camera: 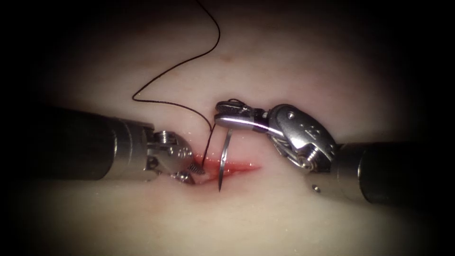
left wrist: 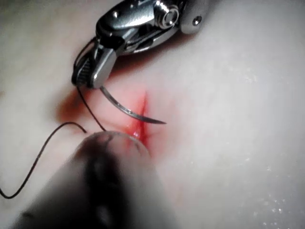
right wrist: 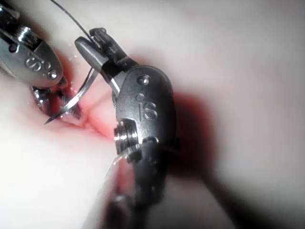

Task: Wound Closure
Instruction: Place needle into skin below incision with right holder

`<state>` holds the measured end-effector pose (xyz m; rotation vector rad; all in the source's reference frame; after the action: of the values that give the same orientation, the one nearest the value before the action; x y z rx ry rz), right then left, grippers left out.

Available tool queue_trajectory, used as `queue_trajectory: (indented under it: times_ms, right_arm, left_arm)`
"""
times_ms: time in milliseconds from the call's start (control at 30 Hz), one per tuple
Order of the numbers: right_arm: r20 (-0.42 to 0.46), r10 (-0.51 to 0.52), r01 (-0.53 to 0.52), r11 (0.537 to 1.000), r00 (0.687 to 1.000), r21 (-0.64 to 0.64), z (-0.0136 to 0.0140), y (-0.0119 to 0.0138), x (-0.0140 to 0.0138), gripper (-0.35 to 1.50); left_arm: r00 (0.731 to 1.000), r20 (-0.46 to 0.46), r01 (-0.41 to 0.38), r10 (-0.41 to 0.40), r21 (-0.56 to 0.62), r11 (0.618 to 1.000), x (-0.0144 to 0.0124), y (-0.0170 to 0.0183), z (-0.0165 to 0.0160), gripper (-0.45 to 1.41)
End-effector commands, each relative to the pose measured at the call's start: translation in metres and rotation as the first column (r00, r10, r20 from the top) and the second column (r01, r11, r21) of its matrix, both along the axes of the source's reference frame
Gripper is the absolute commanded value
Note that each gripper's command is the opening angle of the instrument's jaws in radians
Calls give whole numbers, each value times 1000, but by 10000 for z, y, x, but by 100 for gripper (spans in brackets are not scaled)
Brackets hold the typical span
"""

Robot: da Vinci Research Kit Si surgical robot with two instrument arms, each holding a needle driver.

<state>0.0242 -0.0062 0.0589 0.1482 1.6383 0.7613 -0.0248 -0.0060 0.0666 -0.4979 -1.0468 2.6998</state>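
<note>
My right tool (camera: 221, 114) is shut on the curved needle (camera: 224, 159) close to its thread end. The needle hangs down across the red cut (camera: 239, 168), and its tip lies free just past the cut's near edge, not in the tissue (camera: 294, 66). In the left wrist view the needle (left wrist: 128, 109) arcs from the right tool's jaws (left wrist: 88, 76) with a bare tip. My left tool (camera: 191, 172) stands open at the cut's left end, holding nothing. The dark thread (camera: 166, 71) runs from the needle's end down toward the left tool's jaws and loops away upward.
Red fluid (camera: 208, 167) wets the cut and the tissue around the left tool's jaws. In the right wrist view the left tool (right wrist: 43, 62) sits close beside the needle's tip (right wrist: 47, 121). Both shafts lie low over the tissue on either side.
</note>
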Motion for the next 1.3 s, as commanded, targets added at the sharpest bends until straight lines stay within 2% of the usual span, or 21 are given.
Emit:
queue_trajectory:
  times_ms: [33, 133, 233, 333, 467, 700, 900, 1167, 1300]
  right_arm:
    - [-3, 7, -7, 1000, 1000, -18, 10, 1, 6, -35]
    - [6, 4, -3, 998, 1000, -56, 13, 1, 6, -35]
    - [25, 5, -3, 994, 1000, -114, 13, -4, 7, -35]
    - [91, 8, 13, 973, 996, -230, 12, -11, 15, -35]
    - [117, 16, 16, 963, 993, -269, 15, -12, 22, -35]
    - [162, -21, 68, 955, 986, -289, 29, -29, 37, -35]
    - [152, -36, 79, 954, 988, -288, 38, -47, 40, -35]
    - [148, -5, 46, 961, 989, -274, 24, -60, 29, -35]
    - [127, 11, 20, 969, 992, -245, 17, -62, 33, -35]
  left_arm:
    - [1000, 3, -8, 8, 6, 1000, -6, -5, 6, 46]
    - [1000, 7, -11, 11, 32, 999, -7, -11, 7, 52]
    - [1000, -4, -8, 8, 45, 999, -6, -12, 7, 51]
    - [1000, -5, -5, 6, 56, 998, -7, -8, 5, 47]
    - [1000, 1, -13, 13, 57, 998, -7, -8, 2, 47]
    - [1000, 5, -20, 20, 61, 998, -8, -10, -5, 47]
    - [1000, -2, 5, -5, 46, 999, -8, -5, -10, 42]
    - [1000, 5, 17, -18, 42, 999, -6, -1, -12, 41]
    - [999, 11, 33, -34, 40, 999, -9, -1, -12, 41]
